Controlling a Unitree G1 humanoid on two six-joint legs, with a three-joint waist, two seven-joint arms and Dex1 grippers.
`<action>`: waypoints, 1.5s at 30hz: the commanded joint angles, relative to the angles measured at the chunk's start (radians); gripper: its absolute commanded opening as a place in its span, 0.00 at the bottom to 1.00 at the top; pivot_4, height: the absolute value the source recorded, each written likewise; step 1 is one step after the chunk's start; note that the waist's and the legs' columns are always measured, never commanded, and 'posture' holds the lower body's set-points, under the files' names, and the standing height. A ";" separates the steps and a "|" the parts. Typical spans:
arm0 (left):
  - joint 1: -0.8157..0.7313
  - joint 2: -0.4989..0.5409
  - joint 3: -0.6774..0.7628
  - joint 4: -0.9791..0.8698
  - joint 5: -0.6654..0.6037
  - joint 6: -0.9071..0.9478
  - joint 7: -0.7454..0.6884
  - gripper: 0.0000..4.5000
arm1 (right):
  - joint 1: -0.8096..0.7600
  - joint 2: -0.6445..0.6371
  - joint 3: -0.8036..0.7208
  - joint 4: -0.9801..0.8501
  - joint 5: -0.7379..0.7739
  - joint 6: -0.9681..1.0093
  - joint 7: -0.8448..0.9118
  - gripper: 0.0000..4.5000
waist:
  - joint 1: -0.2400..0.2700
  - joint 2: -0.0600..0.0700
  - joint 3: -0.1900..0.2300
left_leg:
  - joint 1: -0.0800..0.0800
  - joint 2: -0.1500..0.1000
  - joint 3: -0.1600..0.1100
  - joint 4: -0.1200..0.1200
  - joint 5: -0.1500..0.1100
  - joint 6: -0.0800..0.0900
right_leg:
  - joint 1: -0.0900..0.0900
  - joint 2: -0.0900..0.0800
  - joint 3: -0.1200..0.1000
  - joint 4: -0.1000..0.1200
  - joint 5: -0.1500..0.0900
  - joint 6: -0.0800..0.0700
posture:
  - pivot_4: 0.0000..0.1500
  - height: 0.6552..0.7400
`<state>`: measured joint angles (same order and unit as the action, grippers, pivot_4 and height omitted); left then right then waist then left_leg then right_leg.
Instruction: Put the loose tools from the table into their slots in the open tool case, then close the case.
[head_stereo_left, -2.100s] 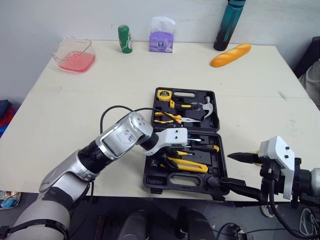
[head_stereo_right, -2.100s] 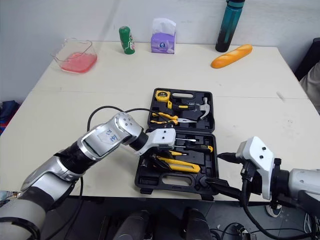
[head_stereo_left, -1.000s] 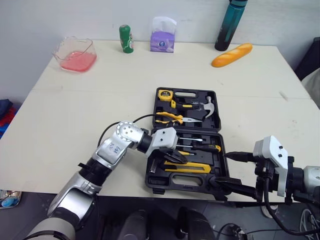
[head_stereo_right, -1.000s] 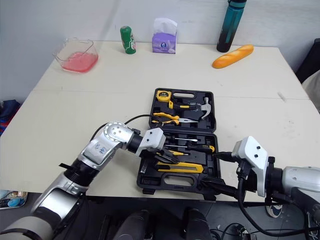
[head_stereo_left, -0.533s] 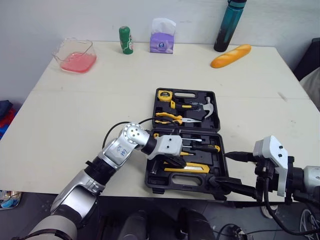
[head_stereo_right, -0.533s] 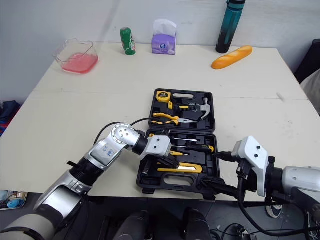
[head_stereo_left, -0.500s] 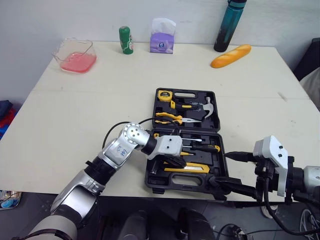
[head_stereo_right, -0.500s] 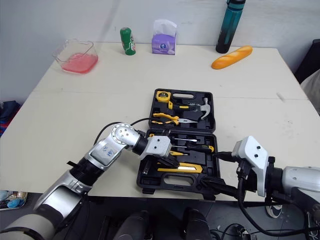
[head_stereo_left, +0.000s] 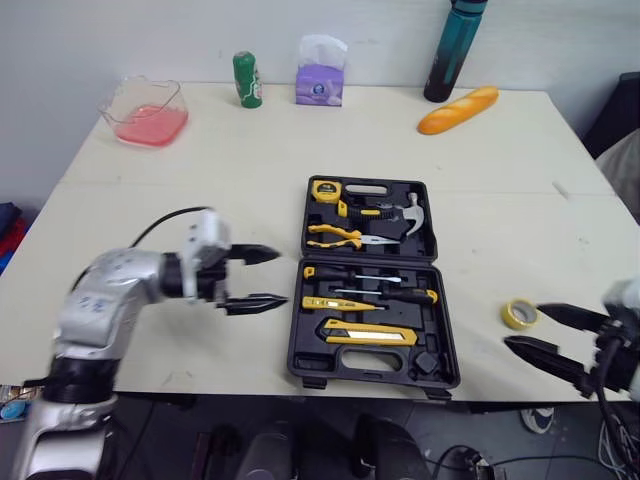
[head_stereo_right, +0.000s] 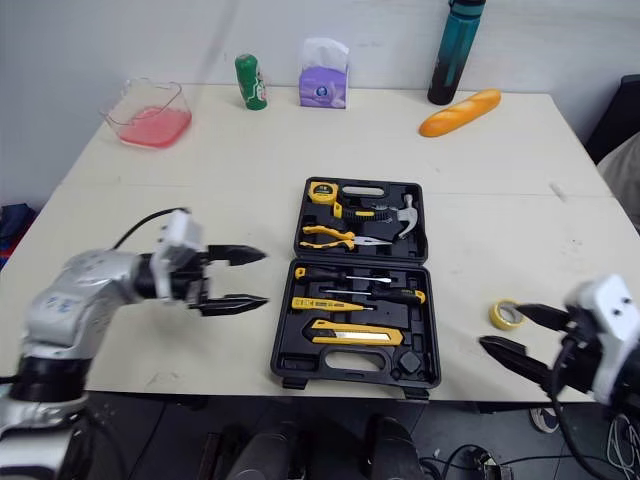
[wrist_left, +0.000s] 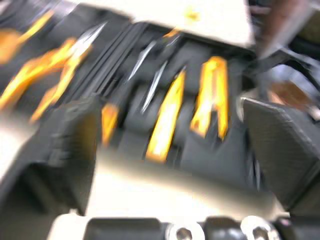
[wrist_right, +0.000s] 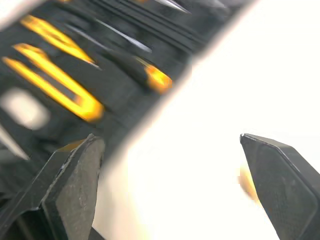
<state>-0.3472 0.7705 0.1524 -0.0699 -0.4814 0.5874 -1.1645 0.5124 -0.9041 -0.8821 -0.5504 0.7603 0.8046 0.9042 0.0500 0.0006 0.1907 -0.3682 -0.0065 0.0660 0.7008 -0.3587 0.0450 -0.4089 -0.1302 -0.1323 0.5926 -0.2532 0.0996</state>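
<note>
the left jaws stand wide apart and hold nothing. they hover over the bare counter (head_stereo_left: 150, 200) at 9 o'clock of the tool case (head_stereo_left: 370, 261), tips aimed at its near half and just short of its edge. the right jaws are also spread and empty, low over the counter's near edge at 4 o'clock of the case, tips turned toward it. a roll of yellow tape (head_stereo_left: 519, 314) lies flat on the counter at 3 o'clock of the case's near half. it is just beside the tip of the farther right finger; whether they touch cannot be told.

the case lies open and flat, two black halves joined across the middle. in the far half a tape measure (head_stereo_left: 325, 189) sits at 10 o'clock, a hammer (head_stereo_left: 410, 212) at 3 o'clock and pliers (head_stereo_left: 335, 235) at 8 o'clock. in the near half screwdrivers (head_stereo_left: 400, 295) lie crosswise, with a yellow utility knife (head_stereo_left: 368, 336) just nearer, at 6 o'clock.

well beyond the case, along the counter's far edge, stand a pink tub (head_stereo_left: 146, 110) at 10 o'clock, a green can (head_stereo_left: 243, 78) and a tissue pack (head_stereo_left: 320, 75) at 11 o'clock, and a teal bottle (head_stereo_left: 448, 50) at 1 o'clock with a bread loaf (head_stereo_left: 459, 108) beside it.
</note>
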 joint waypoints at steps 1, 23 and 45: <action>0.038 0.093 0.126 0.091 0.013 -0.036 0.018 1.00 | 0.062 0.009 -0.144 0.108 -0.095 -0.072 0.041 1.00 | 0.003 0.000 0.000 | 0.000 0.000 0.000 0.000 0.000 0.000 | 0.000 0.000 0.000 -0.001 0.000 0.000 | 1.00 0.94; -0.203 0.056 -0.067 -0.180 -0.134 0.021 0.023 1.00 | -0.112 -0.406 0.158 0.351 -0.260 -0.269 0.424 1.00 | -0.023 0.003 0.001 | 0.002 0.002 0.003 -0.001 -0.003 -0.003 | -0.001 -0.002 0.003 0.001 0.000 -0.001 | 1.00 0.94; -0.353 -0.157 -0.299 -0.215 -0.116 -0.032 -0.050 1.00 | -0.801 -0.412 0.951 0.636 -0.574 -0.427 0.492 0.73 | -0.023 0.005 0.003 | -0.001 0.001 0.003 0.003 -0.001 -0.002 | -0.001 0.001 0.000 0.001 0.000 0.000 | 1.00 0.94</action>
<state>-0.6909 0.6153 -0.1519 -0.2614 -0.5964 0.5666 -1.2150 -0.2711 -1.3192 0.0734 0.0678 0.2103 0.3930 1.3854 0.0268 0.0058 0.1937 -0.3690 -0.0054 0.0685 0.7035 -0.3595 0.0427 -0.4101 -0.1290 -0.1329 0.5939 -0.2534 0.0993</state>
